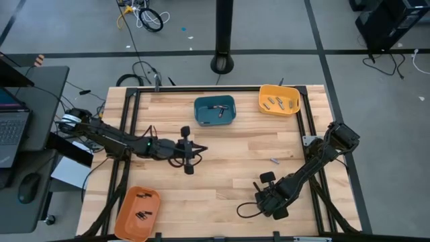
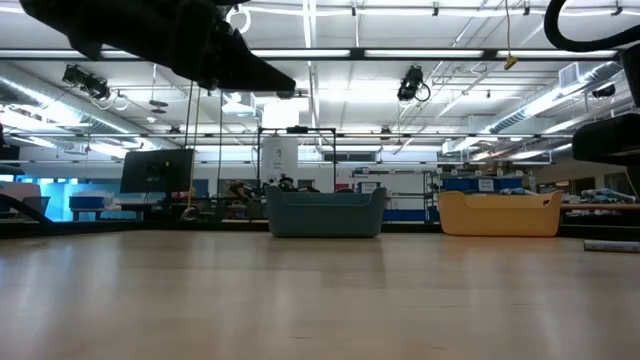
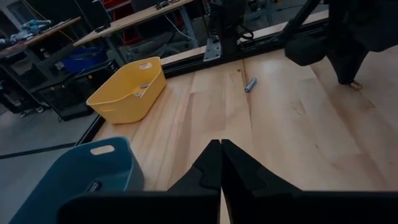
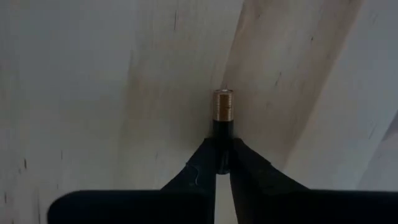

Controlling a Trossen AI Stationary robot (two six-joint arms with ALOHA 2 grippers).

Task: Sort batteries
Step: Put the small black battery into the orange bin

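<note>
Right wrist view: right tool [image 4: 224,163] pinches a battery [image 4: 222,112] by its dark end, long axis running straight out between the fingers; left tool [image 3: 221,163] pressed together mid-desk.

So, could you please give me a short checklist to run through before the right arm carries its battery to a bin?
1. Grip: right gripper is shut on a black battery with a copper end over bare wood. Ok.
2. Battery's size, hence its bin: cannot tell.
3. Bins in view: teal bin, yellow bin and orange bin each hold batteries. Ok.
4. Left gripper: fingers shut, holding nothing, mid-table, away from the right arm. Ok.
5. Loose battery lies on the table near the right arm; avoid knocking it. Ok.
</note>
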